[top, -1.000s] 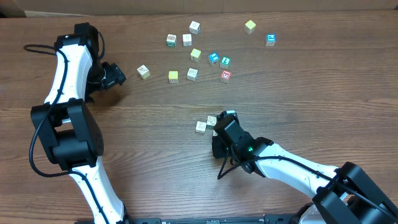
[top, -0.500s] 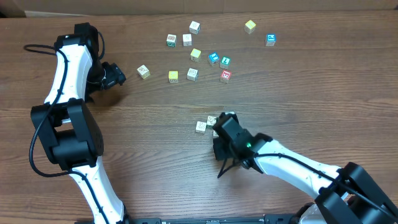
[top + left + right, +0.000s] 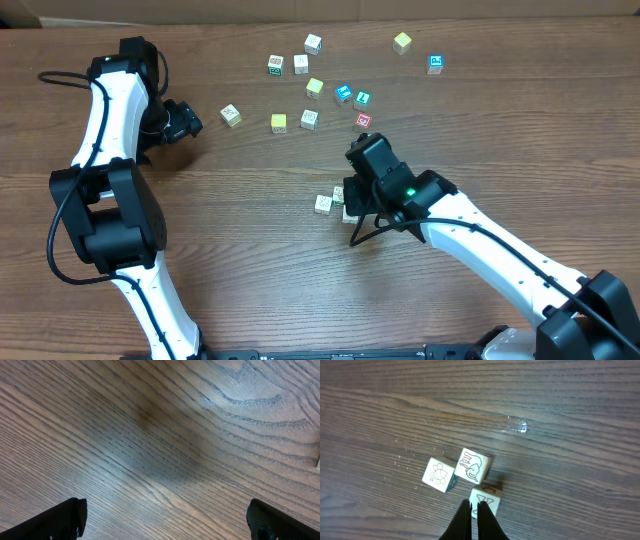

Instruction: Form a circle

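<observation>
No legible writing: the cubes of the circle (image 3: 473, 465) carry only outline drawings, the nearest one an orange mark. Right gripper (image 3: 474, 508) pinched shut, empty, tips raised well above that cube. Left gripper (image 3: 165, 517) spread wide over bare table (image 3: 160, 435), holding nothing. The circle sits near mid-table, at 6 o'clock of the scattered cubes (image 3: 309, 118)

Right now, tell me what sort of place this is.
Likely a robotics lab workbench: a wood-grain table, a white-and-black left arm and right arm working over it, and small picture cubes scattered for a manipulation exercise.
</observation>
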You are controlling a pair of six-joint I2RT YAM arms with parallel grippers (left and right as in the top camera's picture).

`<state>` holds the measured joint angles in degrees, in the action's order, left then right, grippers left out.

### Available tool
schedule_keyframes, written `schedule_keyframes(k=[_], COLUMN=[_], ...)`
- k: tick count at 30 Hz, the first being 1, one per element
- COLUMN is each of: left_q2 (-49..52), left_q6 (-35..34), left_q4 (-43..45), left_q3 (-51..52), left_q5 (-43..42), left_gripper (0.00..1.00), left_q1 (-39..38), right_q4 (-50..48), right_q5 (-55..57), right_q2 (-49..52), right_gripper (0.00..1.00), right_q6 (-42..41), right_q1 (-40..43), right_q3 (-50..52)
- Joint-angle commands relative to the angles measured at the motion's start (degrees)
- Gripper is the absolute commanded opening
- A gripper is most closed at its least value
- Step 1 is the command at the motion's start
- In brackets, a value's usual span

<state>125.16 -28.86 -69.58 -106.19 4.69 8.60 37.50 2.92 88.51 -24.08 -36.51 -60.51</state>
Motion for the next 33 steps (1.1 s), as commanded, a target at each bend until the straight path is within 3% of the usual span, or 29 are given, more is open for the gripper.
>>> schedule_keyframes(k=[1,10,16,18,21,27,29,30,33], left_q2=[0.72,0.72,0.72,0.72,0.72,0.72,0.72,0.72,0.72], left_q6=[-1.16,-1.16,-1.16,-1.16,-1.16,-1.16,-1.16,-1.16,-1.16], left_q4=[0.02,0.02,0.02,0.02,0.02,0.02,0.02,0.02,0.02], left_q3=[0.22,0.22,0.22,0.22,0.22,0.22,0.22,0.22,0.22], left_q5=[-0.24,-0.24,-0.24,-0.24,-0.24,-0.24,-0.24,-0.24,-0.24], left_gripper=[1.0,1.0,1.0,1.0,1.0,1.0,1.0,1.0,0.99], left_q1=[-0.37,-0.37,-0.37,-0.37,-0.37,-0.37,-0.37,-0.37,-0.39], right_q4=[0.17,-0.55,3.02,5.95,9.16,9.64,9.88,9.99,10.73], right_q5=[-2.62,-0.66,-0.46,-0.44,-0.46,-0.79,-1.99,-3.1,-8.94], right_q2=[-0.39,1.68,1.66,1.66,1.68,1.66,1.68,1.68,1.68], right_gripper=[0.04,0.04,0.04,0.16,0.2,0.77,0.89,0.93,0.95], right_q6=[4.59,5.14,6.38,6.38,6.38,6.36,6.32,6.29,3.85], right_q1=[0.37,0.61,3.19,5.4,9.62,18.93,22.29,23.8,28.87], right_q3=[-0.13,0.24,-6.43,-9.97,-14.49,-16.83,-16.83,-16.83,-16.83])
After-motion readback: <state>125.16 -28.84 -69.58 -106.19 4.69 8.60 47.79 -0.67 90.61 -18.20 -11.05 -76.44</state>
